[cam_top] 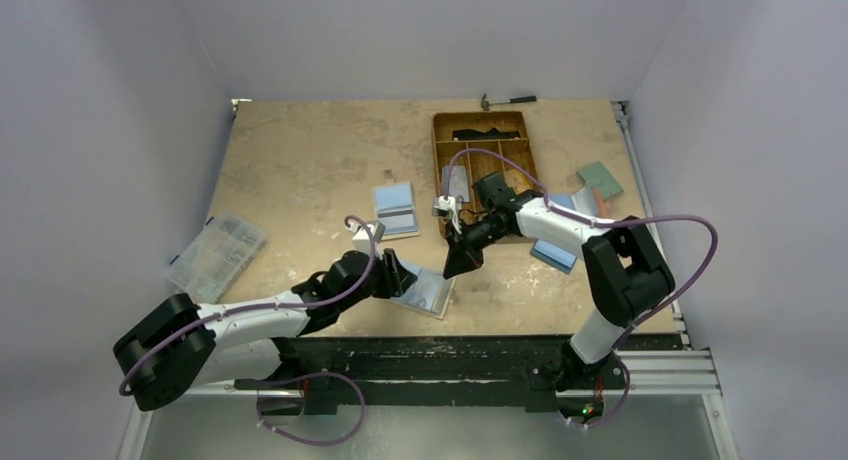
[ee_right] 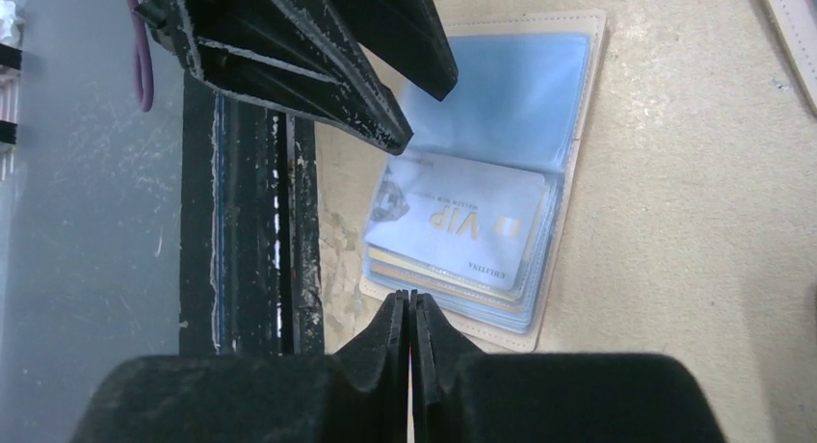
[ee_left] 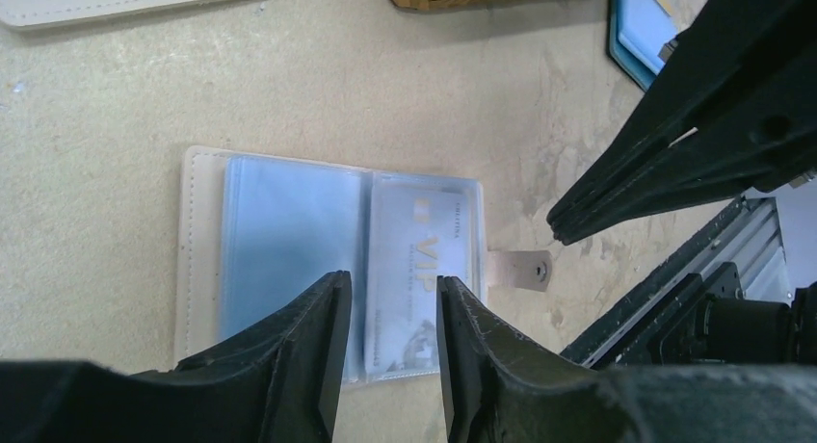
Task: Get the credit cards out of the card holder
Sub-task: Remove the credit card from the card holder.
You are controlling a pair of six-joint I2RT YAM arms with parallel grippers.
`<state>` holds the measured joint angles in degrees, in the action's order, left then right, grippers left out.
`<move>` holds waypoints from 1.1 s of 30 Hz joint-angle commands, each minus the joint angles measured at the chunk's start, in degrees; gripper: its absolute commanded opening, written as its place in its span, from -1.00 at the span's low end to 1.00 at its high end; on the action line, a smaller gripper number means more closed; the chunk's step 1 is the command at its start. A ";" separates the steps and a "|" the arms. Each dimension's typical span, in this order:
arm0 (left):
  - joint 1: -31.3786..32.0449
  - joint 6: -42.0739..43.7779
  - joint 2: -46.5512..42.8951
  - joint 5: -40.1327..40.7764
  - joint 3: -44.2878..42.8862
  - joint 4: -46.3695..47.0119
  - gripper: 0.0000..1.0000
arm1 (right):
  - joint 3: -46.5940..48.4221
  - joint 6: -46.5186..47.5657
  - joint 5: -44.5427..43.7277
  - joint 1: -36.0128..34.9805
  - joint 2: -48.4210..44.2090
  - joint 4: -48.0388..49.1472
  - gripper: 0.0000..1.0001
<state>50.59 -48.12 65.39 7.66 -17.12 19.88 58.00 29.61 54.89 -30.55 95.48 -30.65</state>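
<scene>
At the far left of the pale, scuffed counter [cam_top: 300, 160] lies a clear plastic organiser box [cam_top: 215, 252], well apart from everything else. To its right the left gripper [cam_top: 400, 277] [ee_left: 390, 284] reaches to the near edge of the counter, its jaws apart with nothing between them, poised over the middle fold of the small tan bifold card holder [cam_top: 425, 292] [ee_left: 279, 231] [ee_right: 501, 96]. The fingertips do not touch it. The card holder lies open and flat near the counter's front edge, just beside the black rail, with clear bluish sleeves on both inner faces. A light greyish credit card [ee_left: 424, 260] [ee_right: 462, 221] marked VIP sits in the right-hand sleeve, with the edges of more cards stacked under it in the right wrist view. A tan snap tab [ee_left: 520, 268] sticks out from that side. Just beyond the tab hangs the right gripper [cam_top: 462, 260] [ee_left: 559, 231] [ee_right: 411, 299], jaws pressed together on nothing, tips near the holder's edge. Farther back a second open holder [cam_top: 395, 210] lies flat, and to its right stands a brown wooden compartment tray [cam_top: 485, 155].
</scene>
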 commanded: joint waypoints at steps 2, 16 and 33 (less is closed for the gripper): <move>0.24 4.80 0.85 -4.56 -3.57 -0.62 -0.17 | 0.01 -3.15 -1.57 -2.35 0.68 2.72 -1.00; 2.15 3.86 15.04 -4.96 -3.33 6.70 -0.55 | 1.14 -9.65 -12.62 -4.43 4.66 5.26 -1.00; 1.97 -2.26 17.54 -2.20 2.11 7.75 -0.75 | 2.15 -9.79 -13.03 -4.44 5.21 4.86 -0.84</move>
<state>52.51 -49.17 80.75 6.00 -17.96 30.98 58.24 19.68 43.64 -34.85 100.64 -27.09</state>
